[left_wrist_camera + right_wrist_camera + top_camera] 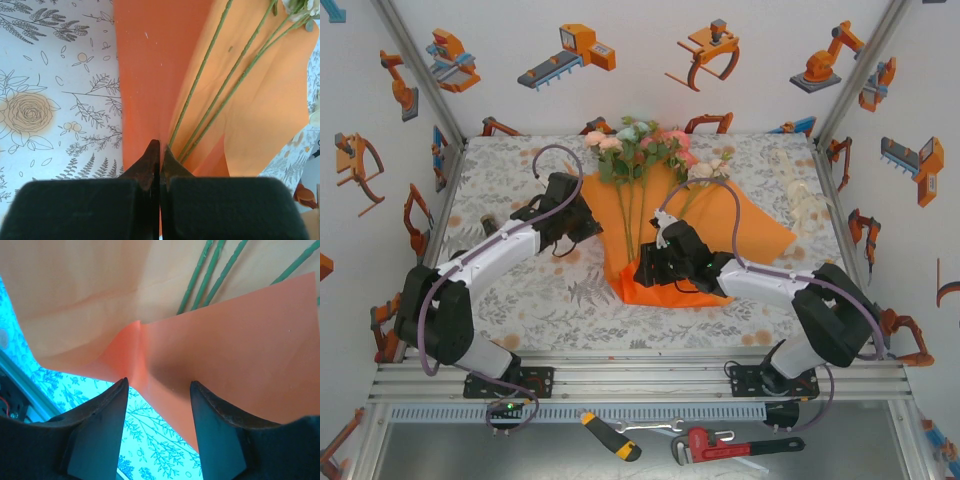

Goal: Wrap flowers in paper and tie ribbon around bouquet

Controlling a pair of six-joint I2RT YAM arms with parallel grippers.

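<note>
- Left gripper (160, 150) is seen fully closed, fingers pressed flat together, with the tips set on a raised fold along the left side of the paper (150, 75).
- A thin orange sliver is visible in the slit between its fingers, so the sheet is taken as pinched.
- Three green stems (220, 80) are seen just right of those tips, lying on the paper.
- Right gripper (158, 385) is held about half open, nothing clamped. A raised crease at the paper's (240, 350) near corner sits just ahead of the gap between its fingers.
- In the top view the orange paper (740, 235) is spread mid-table on the floral tablecloth (570, 290).
- The flowers (640, 145) are laid on it, heads toward the far edge.
- The ribbon (802, 195) is lying on the cloth, far right, apart from the paper.
</note>
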